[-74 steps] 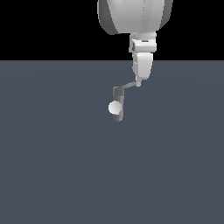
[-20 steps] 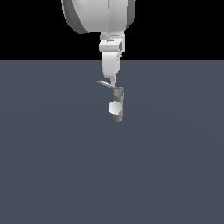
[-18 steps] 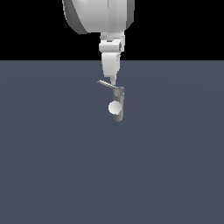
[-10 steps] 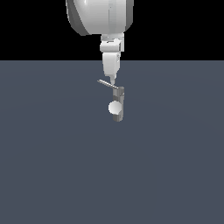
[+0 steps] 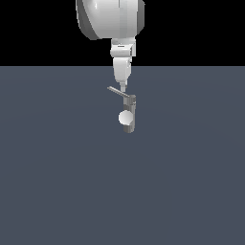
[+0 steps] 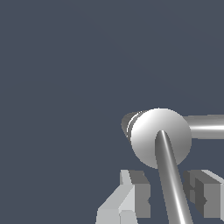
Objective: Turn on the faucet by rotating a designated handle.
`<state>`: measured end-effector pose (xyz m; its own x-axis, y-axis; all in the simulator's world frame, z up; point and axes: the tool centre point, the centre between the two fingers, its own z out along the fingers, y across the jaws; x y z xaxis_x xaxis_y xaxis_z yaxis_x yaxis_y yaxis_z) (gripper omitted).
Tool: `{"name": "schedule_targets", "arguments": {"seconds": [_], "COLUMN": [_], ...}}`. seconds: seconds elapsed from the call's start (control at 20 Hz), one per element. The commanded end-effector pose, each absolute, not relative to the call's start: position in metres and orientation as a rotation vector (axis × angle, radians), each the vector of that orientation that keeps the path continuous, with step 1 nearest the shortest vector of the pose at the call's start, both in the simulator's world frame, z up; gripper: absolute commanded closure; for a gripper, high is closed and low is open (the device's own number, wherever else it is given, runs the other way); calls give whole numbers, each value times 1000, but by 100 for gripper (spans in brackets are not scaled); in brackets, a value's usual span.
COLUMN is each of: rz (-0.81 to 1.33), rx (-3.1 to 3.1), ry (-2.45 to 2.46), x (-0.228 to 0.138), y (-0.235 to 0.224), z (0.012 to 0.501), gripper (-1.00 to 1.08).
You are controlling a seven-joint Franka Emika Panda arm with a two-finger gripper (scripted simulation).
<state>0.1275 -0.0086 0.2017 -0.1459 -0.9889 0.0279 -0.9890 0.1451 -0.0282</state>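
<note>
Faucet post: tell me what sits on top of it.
The thin grey handle juts from the top of the faucet toward the exterior view's left, the gripper directly above it. Their contact cannot be told.

I see gripper (image 5: 122, 88) tip at handle (image 5: 116, 91), handle pointing to ext. view's left off faucet (image 5: 129, 115) post top.

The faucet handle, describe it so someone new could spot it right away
On the dark floor stands one small grey faucet under the gripper. The handle is the thin round rod slanting off its top toward the exterior view's left, not the white ball below.
</note>
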Motion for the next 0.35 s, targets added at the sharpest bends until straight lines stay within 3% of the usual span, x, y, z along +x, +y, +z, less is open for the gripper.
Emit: {"name": "schedule_targets", "arguments": {"seconds": [0.0, 0.3], "rz": [9, 1], "rx": [2128, 2143], "ry": [-2311, -2298], "x": [129, 139], "y": [43, 52], "z": [185, 182], "gripper": [108, 108]}}
